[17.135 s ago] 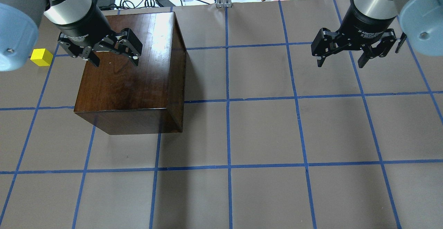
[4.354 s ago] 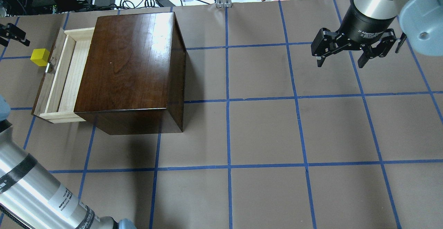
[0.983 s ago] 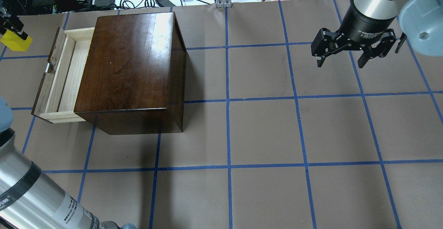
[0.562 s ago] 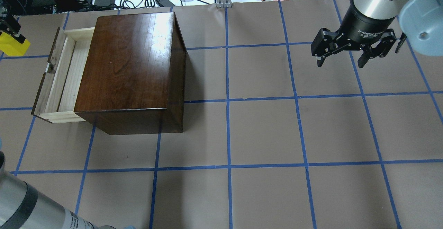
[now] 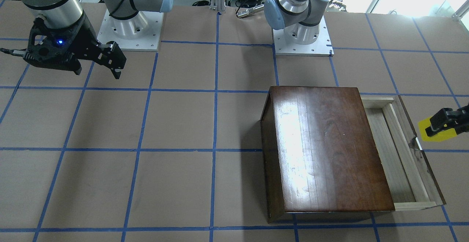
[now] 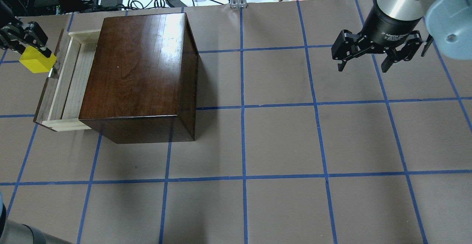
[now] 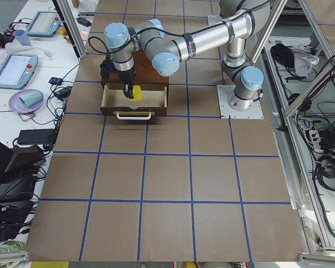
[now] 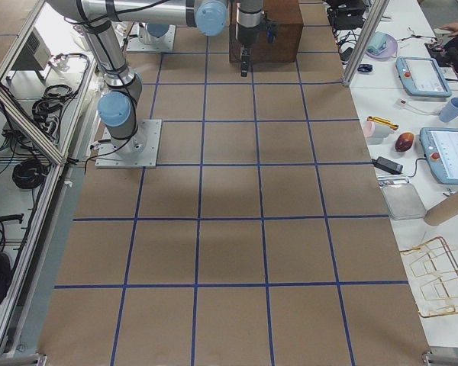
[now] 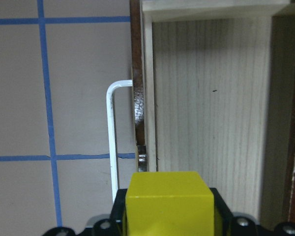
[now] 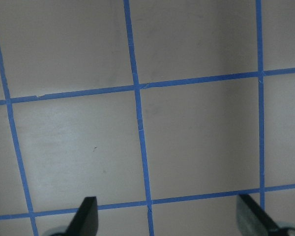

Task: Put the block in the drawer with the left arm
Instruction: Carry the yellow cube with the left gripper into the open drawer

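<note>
brown paper crossed by blue tape lines [image 6: 243,107] covers the tabletop [image 6: 280,140], and we read it across the overhead view from left to right. at the far left edge the left gripper [image 6: 32,44] is clamped on the block [image 6: 36,60], the yellow cube pinched between its black fingers and lifted clear of the tabletop. we see the block just beside the drawer's dark front, near the metal pull [image 9: 111,142]; from the left wrist view it sits low in the frame, about level with that front edge, and we cannot tell whether it is over the tray or just outside it. next comes the drawer [image 6: 75,81], pulled out of the cabinet's left side, its pale wood floor bare. to its right stands the cabinet [image 6: 140,63], glossy and dark brown, with a bright glare on its top. well apart, at the far right, the right gripper [image 6: 363,68] hangs above the tabletop with its fingers spread wide and nothing between them; its wrist view shows only paper and tape below.
</note>
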You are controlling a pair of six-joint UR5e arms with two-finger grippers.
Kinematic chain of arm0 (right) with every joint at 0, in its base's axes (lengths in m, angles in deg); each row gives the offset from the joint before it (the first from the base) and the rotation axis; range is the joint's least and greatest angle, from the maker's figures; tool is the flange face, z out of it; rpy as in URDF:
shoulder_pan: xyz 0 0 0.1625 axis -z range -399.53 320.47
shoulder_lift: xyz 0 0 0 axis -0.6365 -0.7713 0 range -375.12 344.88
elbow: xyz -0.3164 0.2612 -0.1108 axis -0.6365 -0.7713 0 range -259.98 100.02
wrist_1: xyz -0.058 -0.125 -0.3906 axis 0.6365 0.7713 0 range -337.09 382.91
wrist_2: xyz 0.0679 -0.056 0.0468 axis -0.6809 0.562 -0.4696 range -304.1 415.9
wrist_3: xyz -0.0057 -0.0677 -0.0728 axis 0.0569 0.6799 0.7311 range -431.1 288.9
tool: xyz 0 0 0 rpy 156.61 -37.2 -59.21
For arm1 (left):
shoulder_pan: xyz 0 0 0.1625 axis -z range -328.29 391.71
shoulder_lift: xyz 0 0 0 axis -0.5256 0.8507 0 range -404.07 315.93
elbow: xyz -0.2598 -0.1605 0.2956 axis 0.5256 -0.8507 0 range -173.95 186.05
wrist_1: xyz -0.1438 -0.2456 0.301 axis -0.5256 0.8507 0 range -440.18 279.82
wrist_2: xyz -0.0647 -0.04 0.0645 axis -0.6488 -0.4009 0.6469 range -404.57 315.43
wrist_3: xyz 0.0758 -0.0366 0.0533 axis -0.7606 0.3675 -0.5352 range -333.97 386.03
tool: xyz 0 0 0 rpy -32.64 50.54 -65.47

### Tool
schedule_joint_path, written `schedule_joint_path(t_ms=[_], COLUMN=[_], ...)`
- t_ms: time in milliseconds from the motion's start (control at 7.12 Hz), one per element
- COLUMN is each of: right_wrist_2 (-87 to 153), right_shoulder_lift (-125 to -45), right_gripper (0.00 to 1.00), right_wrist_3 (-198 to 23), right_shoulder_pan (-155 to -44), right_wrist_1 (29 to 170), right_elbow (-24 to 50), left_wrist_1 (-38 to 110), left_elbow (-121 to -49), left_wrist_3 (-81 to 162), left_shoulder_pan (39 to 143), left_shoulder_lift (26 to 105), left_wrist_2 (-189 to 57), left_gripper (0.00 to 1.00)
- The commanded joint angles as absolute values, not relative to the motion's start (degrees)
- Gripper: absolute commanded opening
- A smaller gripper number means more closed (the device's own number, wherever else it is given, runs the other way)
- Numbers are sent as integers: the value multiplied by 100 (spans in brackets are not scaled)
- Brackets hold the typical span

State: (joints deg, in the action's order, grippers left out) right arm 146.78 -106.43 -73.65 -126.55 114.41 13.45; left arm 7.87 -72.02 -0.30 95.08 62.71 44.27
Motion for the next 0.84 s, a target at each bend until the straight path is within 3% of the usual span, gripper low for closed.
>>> schedule_joint_path(t_ms=[0,702], right_wrist_2=[14678,14678], right_shoulder_lift=[-10644,-10644], right_gripper=[100,100], right_wrist_3=[-7365,-7365], right_shoulder_pan=[-12654,-12654], right_wrist_1=[11441,11441], right_elbow=[1345,1345], left_wrist_1=[623,-776], left_elbow=[-7436,-8500], left_wrist_3=[273,292], left_shoulder_pan=[9736,9763], left_shoulder_lift=[6314,6395], left_wrist_2=[4420,4403], left_gripper=[20,20])
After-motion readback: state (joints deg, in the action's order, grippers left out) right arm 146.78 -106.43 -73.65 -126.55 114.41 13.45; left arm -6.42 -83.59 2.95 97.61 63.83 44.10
